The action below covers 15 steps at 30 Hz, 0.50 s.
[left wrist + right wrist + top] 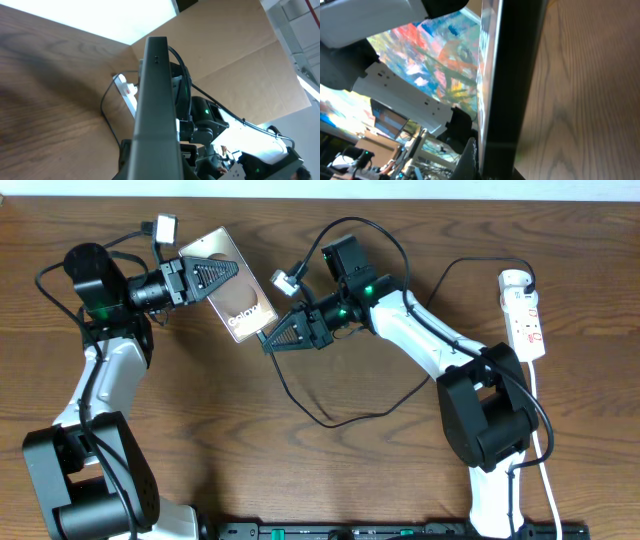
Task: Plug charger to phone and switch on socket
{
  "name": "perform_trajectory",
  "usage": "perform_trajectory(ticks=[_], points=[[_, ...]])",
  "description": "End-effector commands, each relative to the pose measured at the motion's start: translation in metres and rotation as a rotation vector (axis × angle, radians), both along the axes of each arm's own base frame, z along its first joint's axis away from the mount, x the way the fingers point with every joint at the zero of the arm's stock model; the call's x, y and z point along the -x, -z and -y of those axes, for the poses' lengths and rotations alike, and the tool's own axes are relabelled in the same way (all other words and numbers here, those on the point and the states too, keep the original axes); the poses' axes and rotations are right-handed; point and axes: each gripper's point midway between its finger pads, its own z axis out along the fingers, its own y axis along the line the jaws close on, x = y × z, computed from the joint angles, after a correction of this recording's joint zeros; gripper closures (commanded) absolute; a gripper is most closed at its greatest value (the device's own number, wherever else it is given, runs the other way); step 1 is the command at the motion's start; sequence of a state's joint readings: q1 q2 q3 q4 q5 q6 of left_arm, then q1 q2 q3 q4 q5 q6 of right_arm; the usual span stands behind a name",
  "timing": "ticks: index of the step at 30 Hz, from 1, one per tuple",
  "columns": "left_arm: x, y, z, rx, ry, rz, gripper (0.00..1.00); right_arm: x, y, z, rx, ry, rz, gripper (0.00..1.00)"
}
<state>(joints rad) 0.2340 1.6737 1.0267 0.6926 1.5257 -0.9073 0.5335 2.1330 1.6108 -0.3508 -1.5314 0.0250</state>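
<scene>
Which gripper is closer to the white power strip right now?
Right. The right gripper sits mid-table, far from the power strip; the left gripper, at the phone, is farther still.

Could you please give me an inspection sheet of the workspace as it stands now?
Surface: wooden table, brown grain.
Job's things: phone tilted in the left gripper; socket at the right edge; charger looping across the middle.
Clutter: nothing seen.
Grippers: left gripper shut on phone; right gripper at the phone's lower end, shut.
Cables: white cord runs down from the socket.
Surroundings: cardboard panels beyond the table.
</scene>
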Motion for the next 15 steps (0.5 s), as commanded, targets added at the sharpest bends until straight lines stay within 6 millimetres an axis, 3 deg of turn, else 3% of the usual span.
perform_trajectory(ticks=[1,15], points=[[0.010,-0.007,0.007,-0.015,0.059,0.058,0.92,-0.002,-0.014,0.000,-0.005,-0.015,-0.040,0.99],[0.013,-0.007,0.017,-0.015,0.085,0.061,0.93,-0.012,-0.026,-0.004,-0.022,-0.011,-0.012,0.99]])
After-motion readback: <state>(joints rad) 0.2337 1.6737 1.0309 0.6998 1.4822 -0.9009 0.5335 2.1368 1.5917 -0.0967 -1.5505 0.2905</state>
